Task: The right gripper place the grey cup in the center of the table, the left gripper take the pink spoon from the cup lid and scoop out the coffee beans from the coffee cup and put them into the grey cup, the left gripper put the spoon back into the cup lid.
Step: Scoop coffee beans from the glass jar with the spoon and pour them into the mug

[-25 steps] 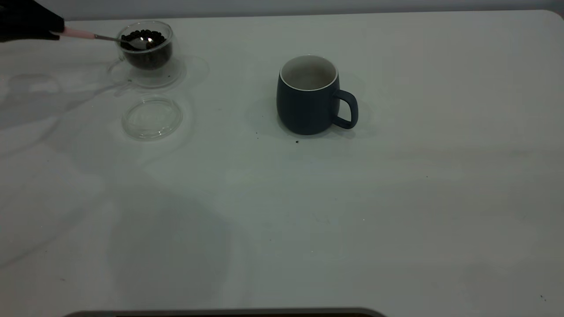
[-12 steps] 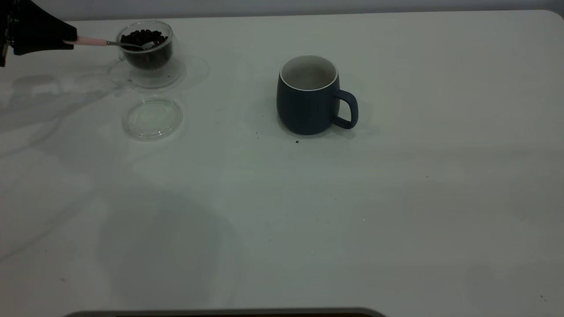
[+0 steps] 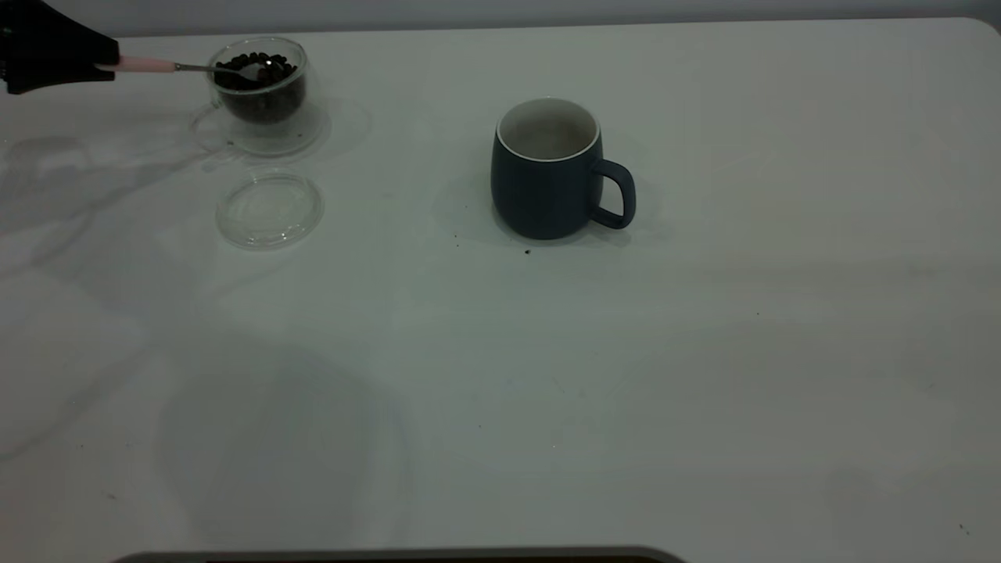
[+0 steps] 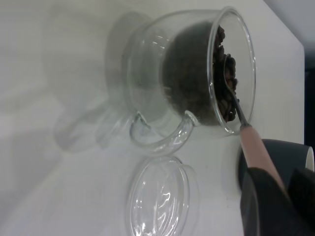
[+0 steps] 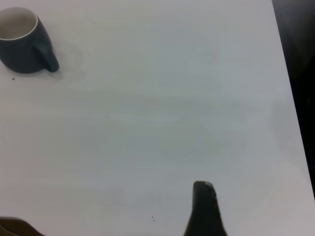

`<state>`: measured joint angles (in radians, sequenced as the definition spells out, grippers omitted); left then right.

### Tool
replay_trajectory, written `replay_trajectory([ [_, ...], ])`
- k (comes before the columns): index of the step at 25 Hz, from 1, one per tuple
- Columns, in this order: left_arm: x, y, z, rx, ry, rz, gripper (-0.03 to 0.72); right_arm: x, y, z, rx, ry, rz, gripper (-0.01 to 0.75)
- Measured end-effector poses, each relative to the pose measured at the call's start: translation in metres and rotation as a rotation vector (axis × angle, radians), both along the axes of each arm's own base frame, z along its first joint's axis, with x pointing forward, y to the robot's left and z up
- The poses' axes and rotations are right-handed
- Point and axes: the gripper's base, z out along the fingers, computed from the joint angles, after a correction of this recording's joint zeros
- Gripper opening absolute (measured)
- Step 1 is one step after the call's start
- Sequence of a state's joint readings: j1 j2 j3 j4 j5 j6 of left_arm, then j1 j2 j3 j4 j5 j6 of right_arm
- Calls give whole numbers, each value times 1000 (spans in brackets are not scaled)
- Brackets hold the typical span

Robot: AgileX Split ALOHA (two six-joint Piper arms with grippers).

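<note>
My left gripper (image 3: 108,67) (image 4: 281,200) is at the far left of the table (image 3: 626,375), shut on the pink spoon (image 3: 145,65) (image 4: 256,147) by its handle. The spoon's metal bowl lies among the coffee beans (image 3: 254,62) (image 4: 224,83) at the top of the clear glass coffee cup (image 3: 262,98) (image 4: 187,83). In front of that cup the cup lid (image 3: 270,209) (image 4: 160,201) lies flat with nothing on it. The grey cup (image 3: 543,188) (image 5: 22,46) stands upright mid-table, handle to the right. My right gripper (image 5: 204,209) hovers well away from it.
A few dark specks (image 3: 527,252) lie on the table by the grey cup's foot. The table's right edge (image 5: 290,98) runs close to the right arm. Wide bare tabletop lies between the two cups and toward the front.
The left gripper pushed the spoon rightward deeper into the beans, then drew back left and slightly up. The cups and the lid have not moved.
</note>
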<state>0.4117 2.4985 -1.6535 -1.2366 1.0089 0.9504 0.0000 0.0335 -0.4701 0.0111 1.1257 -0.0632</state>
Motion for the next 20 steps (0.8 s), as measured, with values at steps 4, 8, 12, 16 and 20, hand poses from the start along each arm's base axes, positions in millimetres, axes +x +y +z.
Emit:
replay_trajectory([
  [4, -2, 4, 1, -15, 2, -1, 127, 0, 0, 0, 0, 0, 0, 590],
  [8, -3, 3, 2, -27, 4, -10, 127, 0, 0, 0, 0, 0, 0, 590],
  [12, -5, 4, 3, -49, 2, -20, 127, 0, 0, 0, 0, 0, 0, 590],
  [16, -7, 9, 5, -75, 1, -23, 127, 0, 0, 0, 0, 0, 0, 590],
  [20, -8, 8, 9, -123, -9, -29, 127, 0, 0, 0, 0, 0, 0, 590],
])
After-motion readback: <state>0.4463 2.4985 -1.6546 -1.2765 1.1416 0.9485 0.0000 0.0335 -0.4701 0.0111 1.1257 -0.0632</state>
